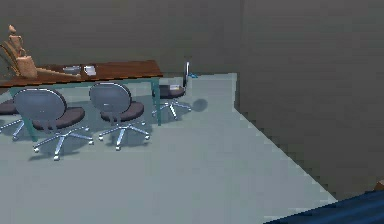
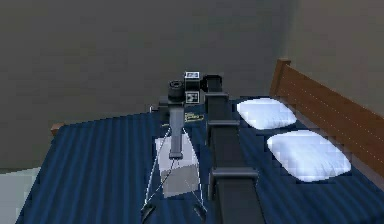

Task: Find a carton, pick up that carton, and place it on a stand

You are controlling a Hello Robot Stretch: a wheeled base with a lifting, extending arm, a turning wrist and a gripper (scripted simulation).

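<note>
A brown-topped table (image 1: 120,70) stands on the pale floor (image 1: 200,165). A wooden figure (image 1: 18,55) sits at the table's left end, with a few flat things (image 1: 75,70) beside it. Three wheeled office chairs (image 1: 115,103) rest on the floor along its near side. A bed (image 2: 100,150) with a dark blue striped cover carries two white pillows (image 2: 265,112) against its wooden headboard (image 2: 330,105). Whether the pale box (image 2: 175,165) over the cover rests on it cannot be told.

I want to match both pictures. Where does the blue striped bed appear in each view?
Forward view: the bed is a blue striped corner at the bottom right.
Arm side view: the bed spans the lower picture, white pillows at right.
Shared landmark: the pale floor beside the bed.
</note>
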